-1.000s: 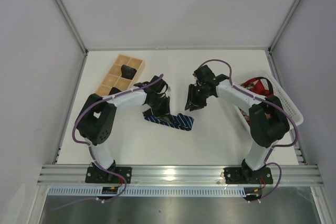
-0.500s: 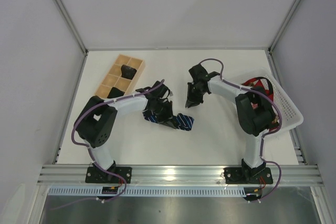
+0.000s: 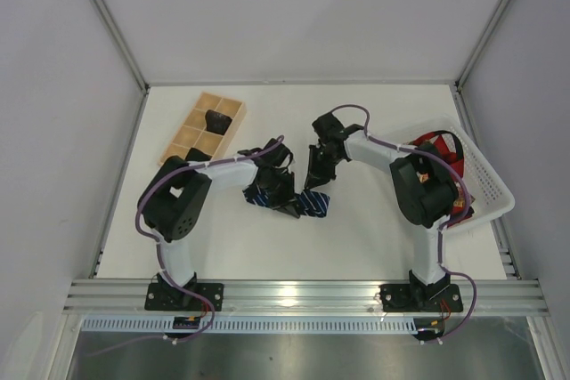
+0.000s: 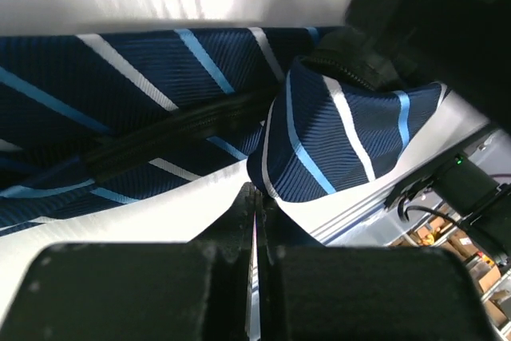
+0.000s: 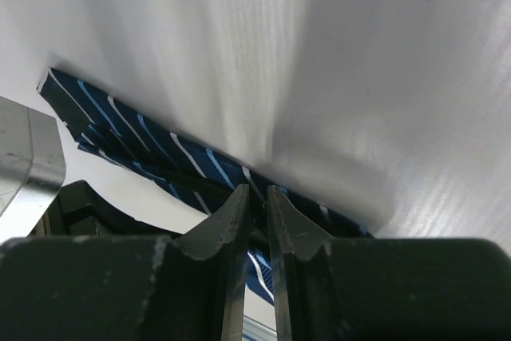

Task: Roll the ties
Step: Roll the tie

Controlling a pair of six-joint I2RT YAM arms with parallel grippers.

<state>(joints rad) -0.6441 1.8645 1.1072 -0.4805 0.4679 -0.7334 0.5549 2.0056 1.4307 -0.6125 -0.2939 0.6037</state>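
Reach inward from bases at the near edge of the surface point(image 3: 356, 246), elbows bent, wrists dipped low, with the left pincer point(image 4: 254, 197) shut to a hairline slit at the folded end of the navy tie point(image 4: 319, 145) and the right pincer point(image 5: 257, 196) closed to a narrow gap, tips down on that tie's edge. Lies at mid-surface between them, finely ribbed, with thin white and pale-blue diagonal stripes. Beyond: left, a compartmented wooden tray point(image 3: 193, 118) with a dark rolled bundle point(image 3: 216, 120); right, a white basket point(image 3: 494, 186) of red ties point(image 3: 435, 142).
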